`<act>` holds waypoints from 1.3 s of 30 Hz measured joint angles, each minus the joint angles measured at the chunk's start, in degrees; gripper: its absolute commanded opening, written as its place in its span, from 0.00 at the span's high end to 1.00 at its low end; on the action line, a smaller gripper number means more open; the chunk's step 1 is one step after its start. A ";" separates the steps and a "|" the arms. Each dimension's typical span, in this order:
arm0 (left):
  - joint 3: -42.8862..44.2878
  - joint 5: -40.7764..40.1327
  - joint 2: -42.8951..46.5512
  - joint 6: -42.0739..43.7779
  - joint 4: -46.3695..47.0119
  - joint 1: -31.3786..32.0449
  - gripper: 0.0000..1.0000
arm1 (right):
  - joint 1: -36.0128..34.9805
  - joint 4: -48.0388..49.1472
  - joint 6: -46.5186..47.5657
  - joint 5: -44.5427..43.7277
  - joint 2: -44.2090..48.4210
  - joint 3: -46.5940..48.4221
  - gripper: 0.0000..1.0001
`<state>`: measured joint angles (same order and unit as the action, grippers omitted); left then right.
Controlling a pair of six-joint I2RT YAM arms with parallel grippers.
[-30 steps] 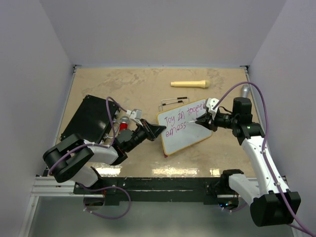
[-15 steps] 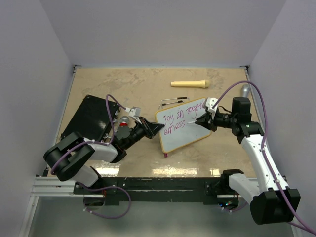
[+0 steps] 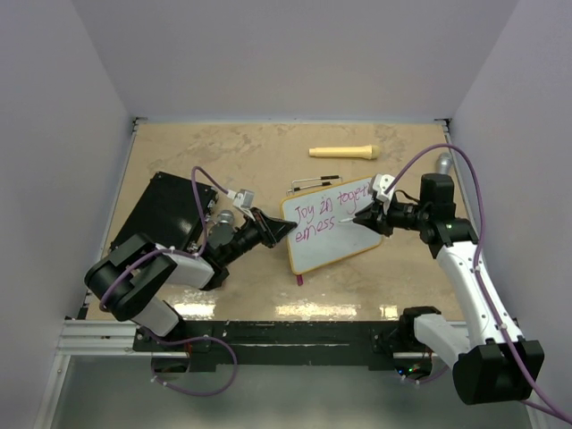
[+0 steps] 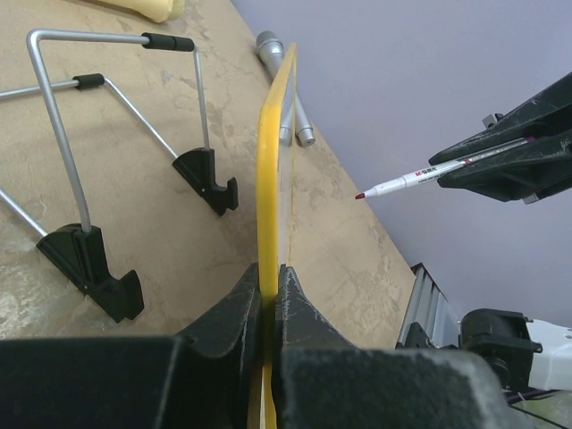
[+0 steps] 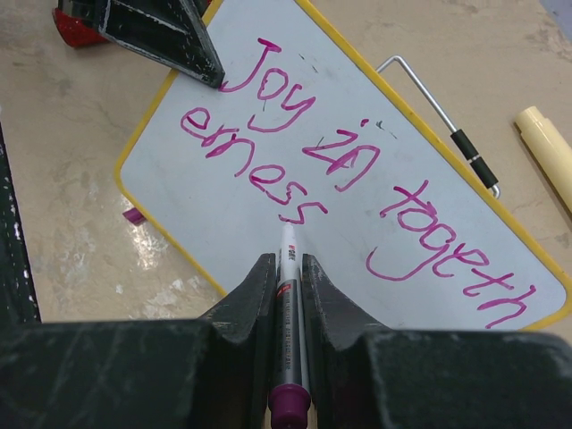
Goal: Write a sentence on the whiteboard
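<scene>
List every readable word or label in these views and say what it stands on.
"Joy in togeth": pink handwriting, top line on the whiteboard.
"erness": pink handwriting, second line on the same board.
Print on the marker barrel: too small to read.

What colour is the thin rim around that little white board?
Yellow; the small white board's rim shows best in the left wrist view.

Left arm [image 3: 183,268] and right arm [image 3: 469,286]: white moulded shells, black cylindrical joints. A purple cable [image 3: 198,192] ran in loose loops along each. Left tool [image 3: 282,231] and right tool [image 3: 365,217]: black, matt, with tapered wedge fingers, scuffed grey. The arms sat on a black rail [image 3: 268,338].
</scene>
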<state>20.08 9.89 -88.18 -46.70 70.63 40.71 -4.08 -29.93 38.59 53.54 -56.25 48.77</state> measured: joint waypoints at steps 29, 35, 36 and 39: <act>2.84 1.66 -4.22 0.92 1.27 -0.90 1.00 | 0.00 2.21 -3.98 -1.31 -3.06 1.92 1.00; 2.82 1.25 -2.89 1.73 0.02 -0.90 1.00 | 0.02 0.44 -3.21 -1.14 -1.64 5.14 1.00; 2.80 1.11 -2.86 1.70 -0.04 -0.90 1.00 | 0.02 0.50 -3.58 -1.36 -1.18 5.11 1.00; 2.38 0.61 -2.75 1.22 -0.04 -0.90 1.00 | 0.02 2.43 -5.14 -1.73 -0.26 4.09 1.00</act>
<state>22.46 10.50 -90.94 -45.47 70.59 39.81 -4.05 -27.51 33.45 51.81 -56.51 52.86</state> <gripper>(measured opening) 0.066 0.142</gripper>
